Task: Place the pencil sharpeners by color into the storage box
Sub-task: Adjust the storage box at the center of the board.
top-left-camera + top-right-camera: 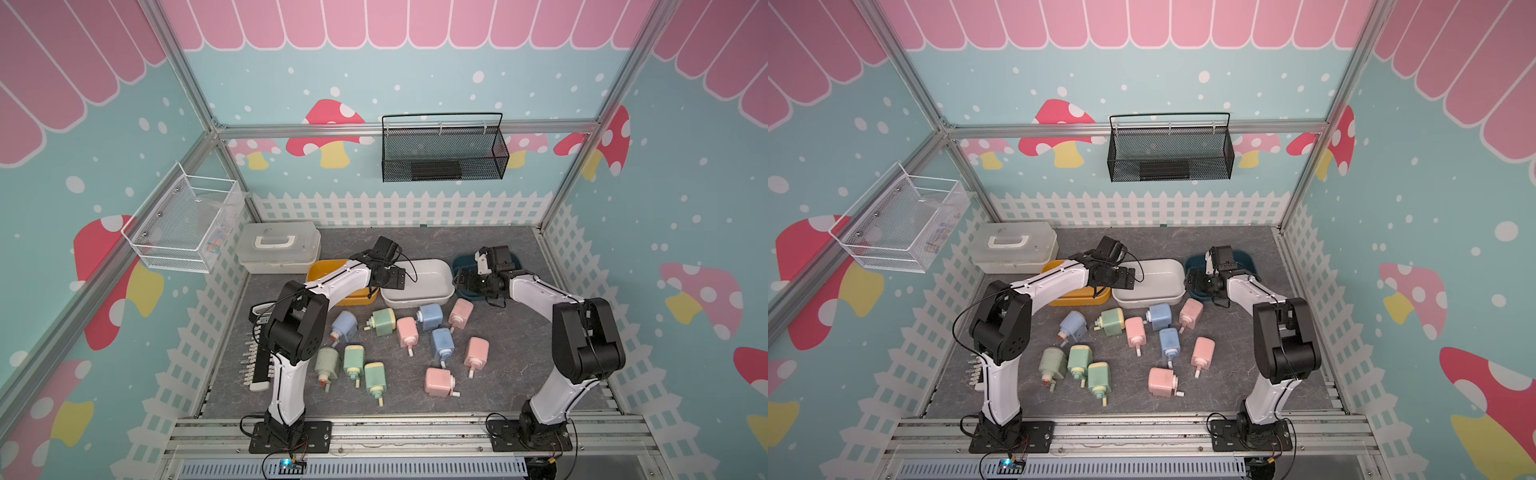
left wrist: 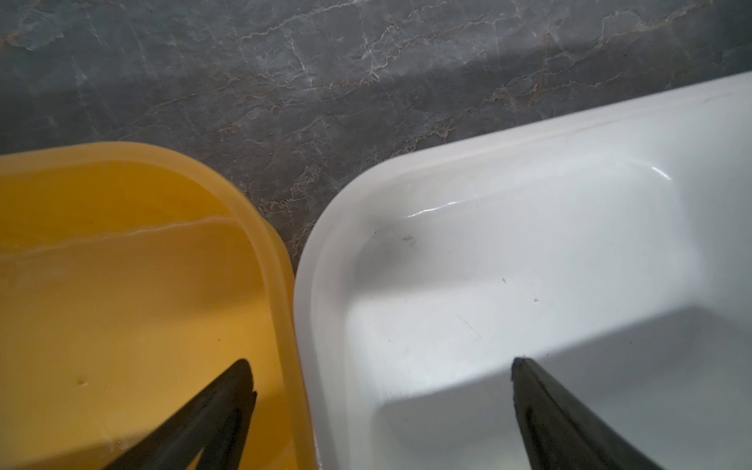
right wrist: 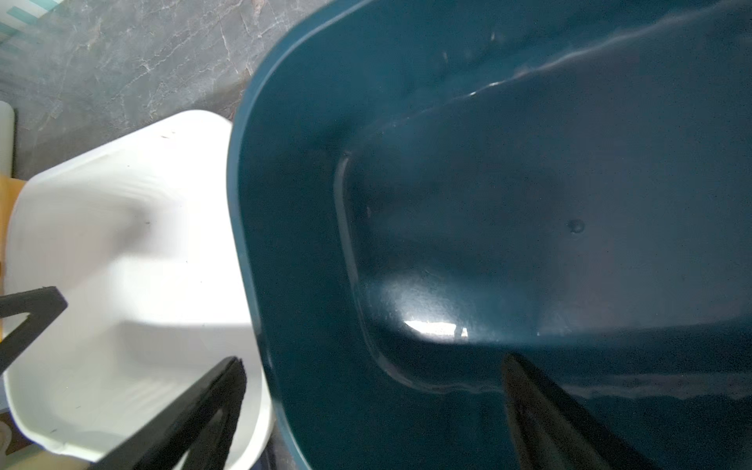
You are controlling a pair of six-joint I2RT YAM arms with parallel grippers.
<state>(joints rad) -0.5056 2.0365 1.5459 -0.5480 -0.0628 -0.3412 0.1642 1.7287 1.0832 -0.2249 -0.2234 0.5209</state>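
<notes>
Grey marble-pattern desk (image 1: 498,374) inside a walled cell carries all task items.

**Progress: no item sorted.**

1. Eleven sharpeners (image 1: 407,330) lie loose on the desk, between the arm bases and the row of boxes. None touches a box interior.
   - Four green sharpeners (image 1: 354,360): three clustered near the left arm, one nearer the boxes.
   - Three blue sharpeners (image 1: 442,345): spread through the middle of the group.
   - Four pink sharpeners (image 1: 476,351): mostly on the right side of the group.
2. Three open boxes stand side by side at the far edge of the group: yellow box (image 1: 324,270), white box (image 1: 415,297), blue box (image 3: 293,244). Each interior shows empty in the wrist views. The arms hide part of the yellow and blue boxes in both top views.
3. Left end effector (image 2: 380,364): jaws spread wide, nothing between them. It hangs above the seam of the yellow and white boxes.
4. Right end effector (image 3: 371,360): jaws spread wide, nothing between them. It hangs above the seam of the white and blue boxes.

**Left to do:** all eleven picks and placements. Which colour goes in which box cannot be told from the scene.

Not part of the sort, by judgement: the lidded case (image 1: 278,253) and the bar tool (image 1: 262,368) beside the left arm.
</notes>
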